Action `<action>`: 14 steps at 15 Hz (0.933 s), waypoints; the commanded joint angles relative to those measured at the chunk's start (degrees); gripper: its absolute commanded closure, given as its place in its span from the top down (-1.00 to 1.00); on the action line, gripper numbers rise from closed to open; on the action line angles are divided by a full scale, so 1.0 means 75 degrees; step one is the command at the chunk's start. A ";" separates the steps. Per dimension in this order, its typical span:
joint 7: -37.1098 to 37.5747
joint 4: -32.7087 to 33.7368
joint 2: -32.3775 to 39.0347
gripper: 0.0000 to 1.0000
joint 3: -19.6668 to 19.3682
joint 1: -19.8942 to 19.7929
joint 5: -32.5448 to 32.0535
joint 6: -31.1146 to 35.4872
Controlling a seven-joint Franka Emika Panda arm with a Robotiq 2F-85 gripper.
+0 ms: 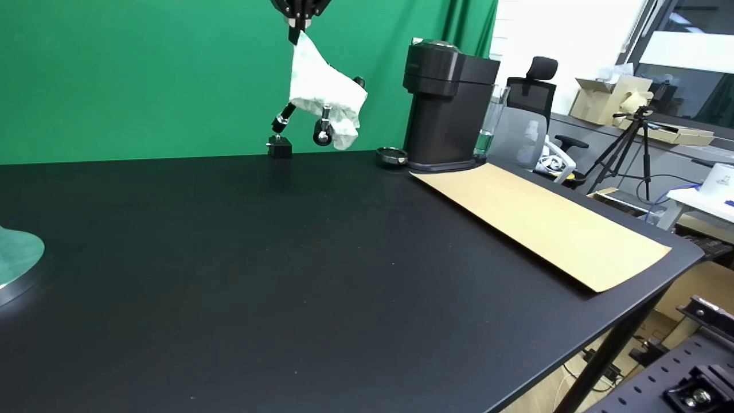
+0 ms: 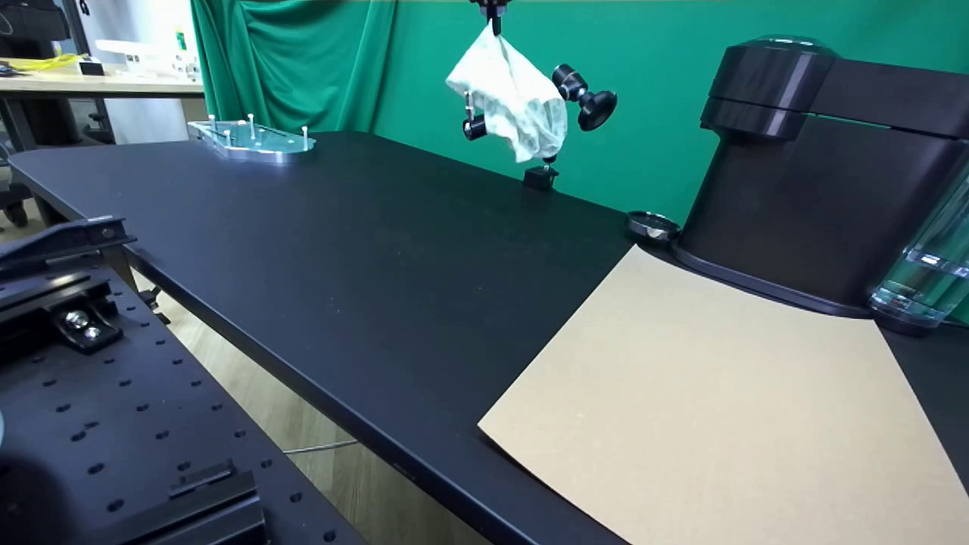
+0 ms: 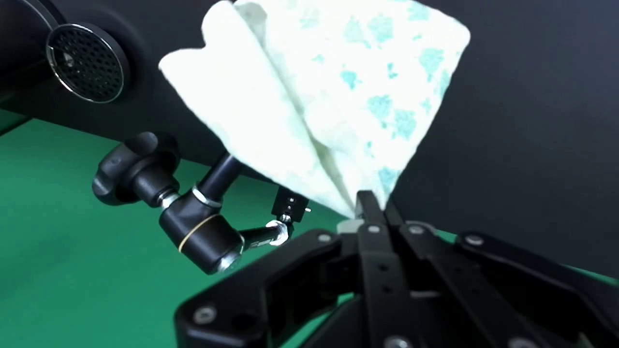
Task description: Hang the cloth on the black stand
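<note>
The white cloth with pale green patterning hangs by one corner from my gripper above the table's back edge. It also shows in an exterior view and in the wrist view. My gripper is shut on that corner. The black stand is a jointed arm with knobs, clamped at the back edge; it also shows in an exterior view and in the wrist view. The cloth covers its middle in both exterior views. I cannot tell whether the cloth's weight rests on it.
A black coffee machine stands beside the stand, with a small round drip tray near it. A brown board lies on the black table. A clear plate with pegs lies at the far end. A green curtain hangs behind.
</note>
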 commanded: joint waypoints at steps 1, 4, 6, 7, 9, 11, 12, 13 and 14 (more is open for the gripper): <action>0.0533 0.0522 0.0109 -0.99 0.0038 0.0168 -0.0321 -0.0422; 0.0764 0.0667 0.0118 -0.99 0.0017 0.0235 -0.0469 -0.0686; 0.0907 0.0646 0.0091 -0.99 -0.0008 0.0218 -0.0520 -0.0896; 0.0921 0.0608 0.0077 -0.99 -0.0004 0.0196 -0.0488 -0.0992; 0.0914 0.0490 0.0066 -0.99 0.0003 0.0148 -0.0425 -0.1213; 0.0862 0.0445 0.0136 -0.99 0.0014 0.0107 -0.0385 -0.1405; 0.0842 0.0451 0.0208 -0.99 0.0018 0.0100 -0.0389 -0.1492; 0.0830 0.0465 0.0279 -0.99 0.0020 0.0096 -0.0388 -0.1541; 0.0812 0.0487 0.0361 -0.99 0.0022 0.0093 -0.0374 -0.1597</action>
